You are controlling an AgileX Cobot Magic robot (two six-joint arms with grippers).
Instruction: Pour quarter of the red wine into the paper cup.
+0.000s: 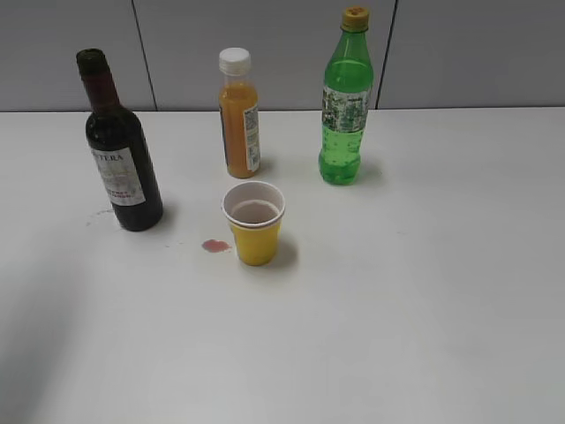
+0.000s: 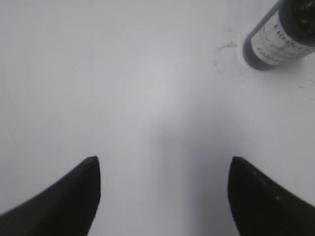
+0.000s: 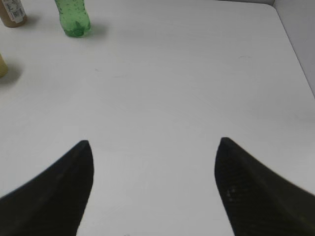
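Because the red wine (image 1: pixel 122 159) is a glass bottle, judge it heavy, rigid, smooth and breakable; the best hold is likely the straight body at or just below the white label, not the narrow foiled neck, so that it does not slip when tilted. It stands upright toward the left edge of the desk (image 1: pixel 424 309), its mouth open, with faint marks on the surface at its base. Behind the centre, nearer the far edge, stand an orange juice bottle (image 1: pixel 238 119) and, further right, a green soda bottle (image 1: pixel 344 102), both capped. The paper cup (image 1: pixel 254 223) stands upright near the desk centre, well apart from the wine; judge it light, soft-walled and easy to tip. It appears to hold a shallow layer of pale liquid, and a small red spill (image 1: pixel 215 246) lies just beside it on the left. Neither arm shows in the exterior view. The left gripper (image 2: pixel 162 187) hangs above bare desk, fingers spread wide and empty, the bottle base ahead to its right. The right gripper (image 3: pixel 152 172) likewise hangs with fingers apart and empty toward the right edge.
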